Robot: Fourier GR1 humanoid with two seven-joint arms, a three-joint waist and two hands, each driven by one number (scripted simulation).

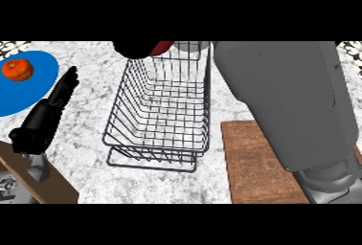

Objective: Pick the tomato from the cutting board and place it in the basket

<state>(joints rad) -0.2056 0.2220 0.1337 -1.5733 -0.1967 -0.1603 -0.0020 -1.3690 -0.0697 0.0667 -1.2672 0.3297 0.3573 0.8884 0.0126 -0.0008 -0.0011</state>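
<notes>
Above the basket's far rim, right robot hand curls round the tomato — left robot hand straight-fingered, holding nothing.

The wire basket stands open-topped, its inside bare — the right forearm spans its right side, while the left hand fills the marble gap beside the blue plate.

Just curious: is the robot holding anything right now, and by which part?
The right hand is curled round the red tomato above the basket's far end; where it grips is hidden.
</notes>
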